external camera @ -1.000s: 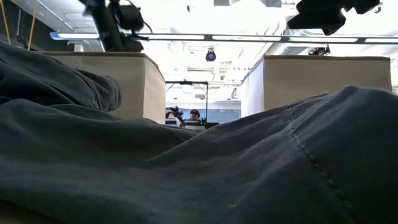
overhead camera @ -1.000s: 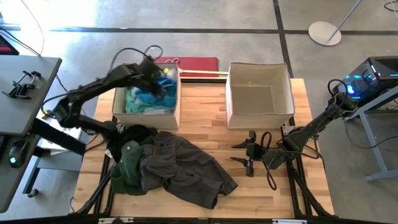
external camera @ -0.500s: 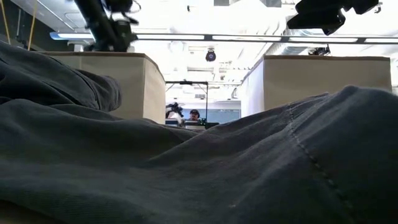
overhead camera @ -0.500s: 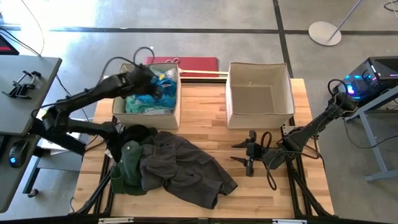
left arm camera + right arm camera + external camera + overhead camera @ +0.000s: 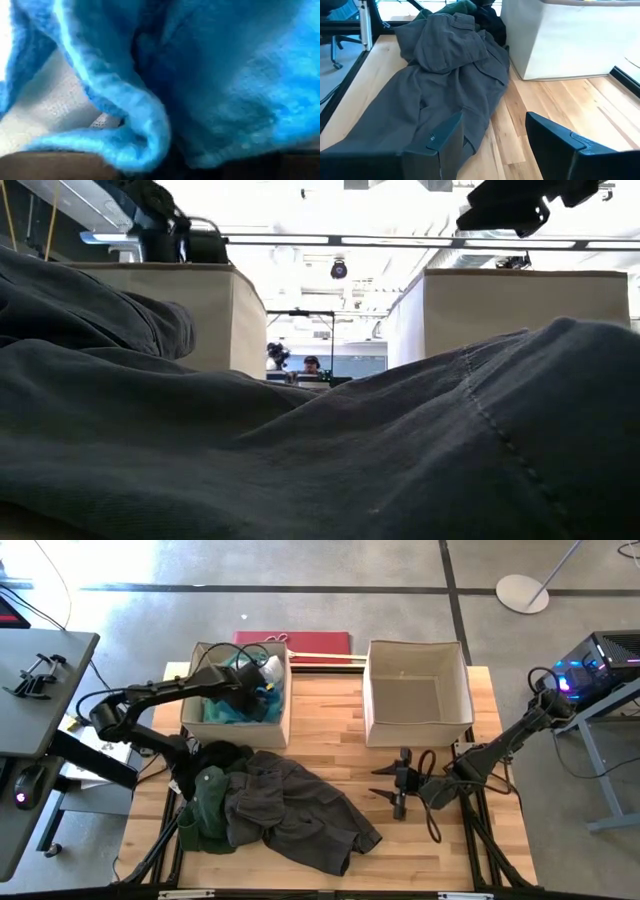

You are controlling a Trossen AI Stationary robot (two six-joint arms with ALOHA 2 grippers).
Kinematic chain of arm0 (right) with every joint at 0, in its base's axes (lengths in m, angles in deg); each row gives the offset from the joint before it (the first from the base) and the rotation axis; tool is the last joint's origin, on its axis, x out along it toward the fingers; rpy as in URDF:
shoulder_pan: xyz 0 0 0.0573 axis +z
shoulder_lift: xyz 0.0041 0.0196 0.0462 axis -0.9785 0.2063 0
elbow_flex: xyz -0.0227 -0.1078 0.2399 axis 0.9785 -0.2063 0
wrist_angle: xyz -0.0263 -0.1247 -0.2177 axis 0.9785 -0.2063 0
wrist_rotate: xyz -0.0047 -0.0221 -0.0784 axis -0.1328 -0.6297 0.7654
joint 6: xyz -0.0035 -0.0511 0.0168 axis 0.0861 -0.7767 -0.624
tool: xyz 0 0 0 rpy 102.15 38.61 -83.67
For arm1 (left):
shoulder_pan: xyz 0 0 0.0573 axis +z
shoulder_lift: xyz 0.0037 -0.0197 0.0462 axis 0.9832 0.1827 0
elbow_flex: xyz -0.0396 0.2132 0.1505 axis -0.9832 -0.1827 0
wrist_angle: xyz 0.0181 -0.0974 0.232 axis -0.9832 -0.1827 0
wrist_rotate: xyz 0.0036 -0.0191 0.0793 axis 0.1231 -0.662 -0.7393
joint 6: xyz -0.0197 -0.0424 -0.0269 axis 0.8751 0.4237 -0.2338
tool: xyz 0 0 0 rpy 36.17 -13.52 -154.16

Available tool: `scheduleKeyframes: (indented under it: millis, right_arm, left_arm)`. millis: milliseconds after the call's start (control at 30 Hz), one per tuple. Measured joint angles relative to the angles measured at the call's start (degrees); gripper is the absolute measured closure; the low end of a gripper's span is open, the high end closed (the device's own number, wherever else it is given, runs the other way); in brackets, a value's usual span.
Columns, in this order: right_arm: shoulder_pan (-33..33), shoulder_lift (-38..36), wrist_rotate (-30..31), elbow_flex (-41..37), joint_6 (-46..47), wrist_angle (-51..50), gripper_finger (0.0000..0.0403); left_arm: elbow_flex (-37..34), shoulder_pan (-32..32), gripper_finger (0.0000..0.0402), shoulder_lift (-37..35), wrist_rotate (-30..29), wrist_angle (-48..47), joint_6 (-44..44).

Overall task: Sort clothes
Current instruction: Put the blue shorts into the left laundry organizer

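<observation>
While the left gripper sat down inside the left bin, pressed among the blue and teal clothes there, I could not tell whether it held anything. In front of that bin, a green garment, a black one and grey trousers lay heaped on the table. The right bin stood just beside. The right gripper hung well above the table in front of it, fingers half open, holding nothing.
</observation>
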Motion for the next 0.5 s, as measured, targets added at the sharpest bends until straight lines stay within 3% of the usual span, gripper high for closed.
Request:
scheduleKeyframes:
  millis: [300,500]
  right_arm:
    - [-2.5,0.0,-0.6,0.0,0.2,0.8,0.0202]
    - [-5.8,1.0,-12.2,0.0,-4.3,2.5,0.0202]
  left_arm:
    - [14.0,-4.9,0.0298,-10.1,5.5,-15.4,6.2]
    - [14.6,-15.6,0.0298,-17.5,7.6,-15.5,11.0]
